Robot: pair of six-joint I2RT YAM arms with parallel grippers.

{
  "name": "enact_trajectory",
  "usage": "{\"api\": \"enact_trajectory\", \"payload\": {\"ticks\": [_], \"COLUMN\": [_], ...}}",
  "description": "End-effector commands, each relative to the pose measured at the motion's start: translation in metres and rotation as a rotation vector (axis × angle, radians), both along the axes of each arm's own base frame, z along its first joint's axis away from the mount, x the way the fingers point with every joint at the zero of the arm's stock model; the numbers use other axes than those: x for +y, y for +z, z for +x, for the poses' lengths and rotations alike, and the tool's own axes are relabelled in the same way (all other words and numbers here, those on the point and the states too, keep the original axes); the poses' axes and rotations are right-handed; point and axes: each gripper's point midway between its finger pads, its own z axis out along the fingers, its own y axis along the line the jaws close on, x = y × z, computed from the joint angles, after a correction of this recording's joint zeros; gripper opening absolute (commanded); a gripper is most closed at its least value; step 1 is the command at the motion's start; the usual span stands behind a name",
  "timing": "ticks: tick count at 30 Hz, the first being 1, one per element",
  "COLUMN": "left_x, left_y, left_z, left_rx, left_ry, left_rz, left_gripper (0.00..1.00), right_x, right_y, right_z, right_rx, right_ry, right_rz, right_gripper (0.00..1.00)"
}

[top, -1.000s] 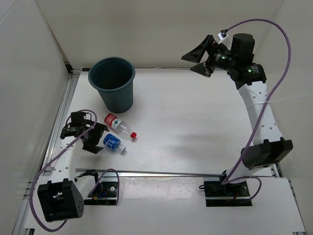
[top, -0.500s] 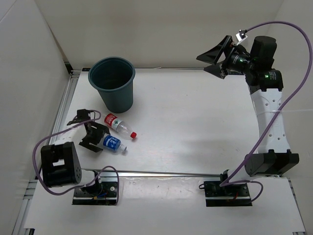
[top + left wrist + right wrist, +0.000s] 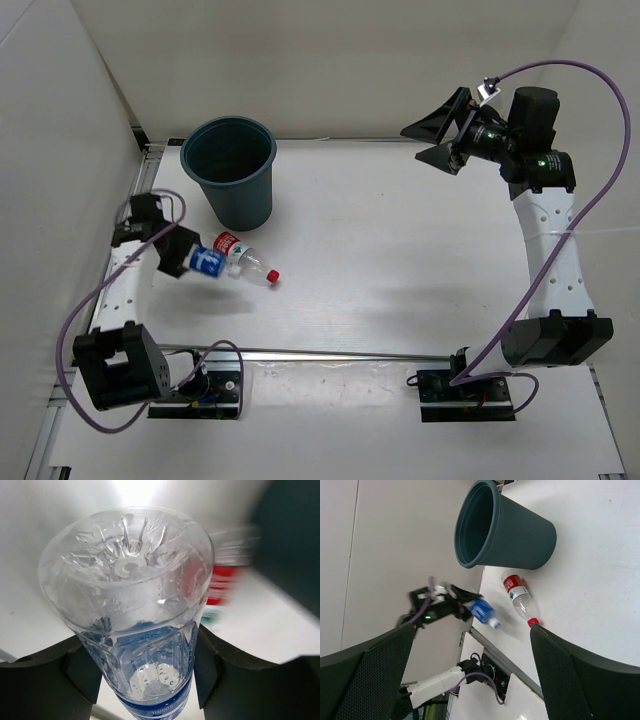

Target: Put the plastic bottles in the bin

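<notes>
While my left gripper [image 3: 182,256] was clamped on the blue-label bottle [image 3: 208,263] at the frame's left, below the teal bin [image 3: 232,170], I feared its slick, thin wall could slip free short of the rim. My right gripper [image 3: 442,130] hung spread apart, upper right.

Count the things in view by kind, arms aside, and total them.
Plastic bottles: 2, the blue-label bottle in the left gripper and the red-label bottle lying on the table.
Bins: 1, the dark teal bin.
Total: 3.
</notes>
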Motion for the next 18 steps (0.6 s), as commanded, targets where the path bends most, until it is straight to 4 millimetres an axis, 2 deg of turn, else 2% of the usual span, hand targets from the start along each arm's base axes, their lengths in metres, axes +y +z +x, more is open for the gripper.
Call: {"api": "enact_trajectory", "payload": {"ticks": [1,2,3,6,7,8,11,12,13,15,16,17,18], "left_x": [0.025,0.033,0.036,0.04,0.042,0.041,0.038,0.035,0.033,0.03,0.025,0.024,0.024], "left_y": [0.099,0.118,0.156,0.216,0.254,0.273,0.305,0.291,0.309,0.31,0.295,0.316,0.317], "left_z": [0.019,0.018,0.018,0.021,0.029,0.033,0.069,0.094,0.106,0.131,0.155,0.163,0.172], "left_rx": [-0.206,-0.236,-0.32,-0.474,-0.588,-0.65,-0.758,-0.711,-0.747,-0.742,-0.703,-0.743,-0.735], "left_ry": [0.051,0.068,0.074,0.079,0.085,0.089,0.078,0.04,0.014,-0.028,-0.058,-0.08,-0.084], "left_rz": [0.127,0.159,0.182,0.225,0.248,0.244,0.197,0.15,0.147,0.128,0.118,0.148,0.171], "left_gripper": [0.52,0.52,0.52,0.53,0.55,0.55,0.58,0.58,0.58,0.58,0.58,0.58,0.58], "right_x": [-0.001,0.0,0.0,0.0,0.0,0.0,0.001,0.001,0.001,0.002,0.003,0.003,0.003], "right_y": [0.011,0.012,0.012,0.009,0.005,0.005,0.003,0.001,0.001,-0.004,-0.003,-0.003,-0.003], "right_z": [-0.008,-0.01,-0.01,-0.009,-0.008,-0.008,-0.008,-0.007,-0.007,-0.003,-0.005,-0.005,-0.006], "right_rx": [-0.05,-0.05,-0.05,-0.049,-0.037,-0.036,-0.035,-0.035,-0.035,-0.027,-0.027,-0.027,-0.035], "right_ry": [0.014,0.024,0.024,0.024,0.024,0.024,0.034,0.034,0.034,0.034,0.045,0.045,0.058], "right_rz": [0.003,0.007,0.007,0.007,0.006,0.006,0.01,0.01,0.01,0.01,0.014,0.014,0.011], "right_gripper": [1.0,1.0,1.0,1.0,1.0,1.0,1.0,1.0,1.0,1.0,1.0,1.0,1.0]}}
